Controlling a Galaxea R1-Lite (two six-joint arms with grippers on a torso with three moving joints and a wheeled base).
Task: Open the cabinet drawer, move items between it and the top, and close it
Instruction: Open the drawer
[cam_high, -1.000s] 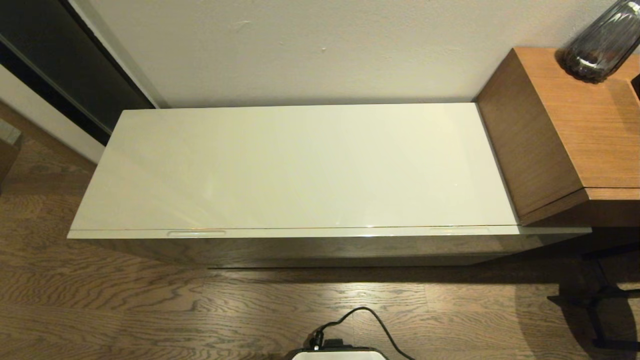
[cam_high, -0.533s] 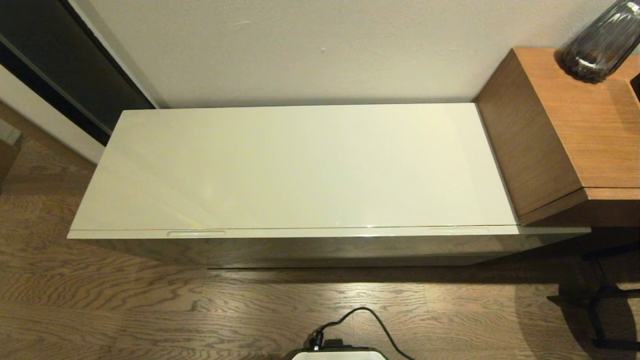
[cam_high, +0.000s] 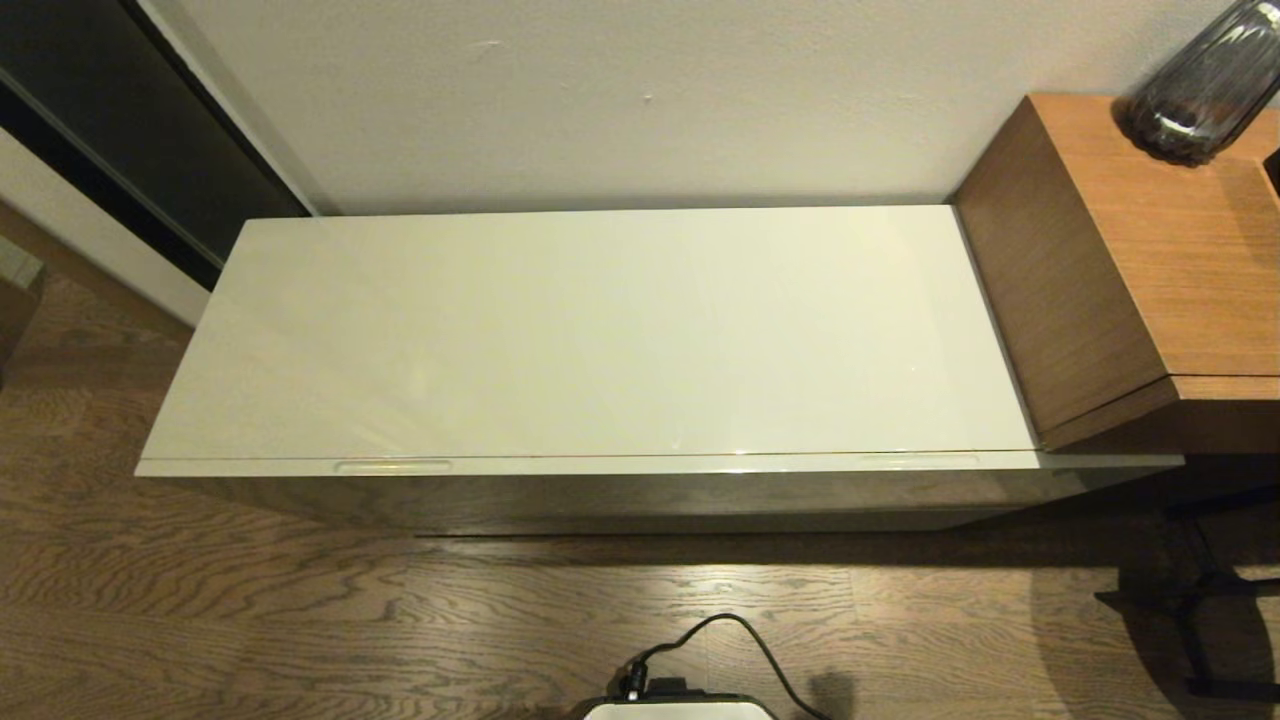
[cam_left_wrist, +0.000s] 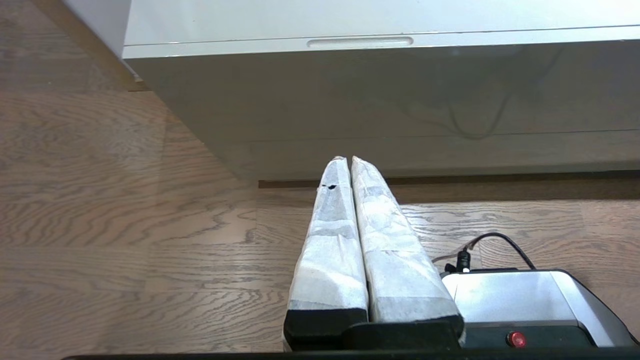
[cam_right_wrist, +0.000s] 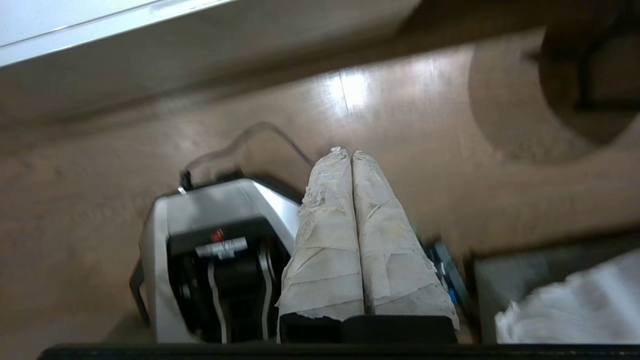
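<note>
Both sets of jaws are sitting clenched w/ nothing between them: left gripper (cam_left_wrist: 346, 159) is hanging low over the wood floor (cam_high: 250, 610) in front of the cabinet, pointing at its front, and right gripper (cam_right_wrist: 345, 151) is hanging low over the floor too, beside the robot's own silver base (cam_right_wrist: 200, 210). Neither arm is showing in the head view, but only the left is looking parked; the right is moving.

Drawer (cam_high: 640, 464) is sitting fully pushed in; its thin front edge is running the whole length of the cabinet, flush under the top (cam_high: 600, 330). One handle slot (cam_high: 392, 466) is lying toward the robot's left, another (cam_high: 918, 460) toward its right. From the left wrist, the left slot is showing straight ahead and higher than the fingertips, well apart from them.

Top is showing no slipper bags, but a white crumpled thing, maybe one, is visible in the right wrist view. Taller brown unit (cam_high: 1150, 250) is standing against the cabinet's right end, w/ a dark ribbed vase (cam_high: 1205, 85) on it.

Progress, as I'm judging it: nothing is started yet. Opening the drawer, shifting items btw it and the top, and closing it are all remaining. Left slot is probably the nearest first target.
</note>
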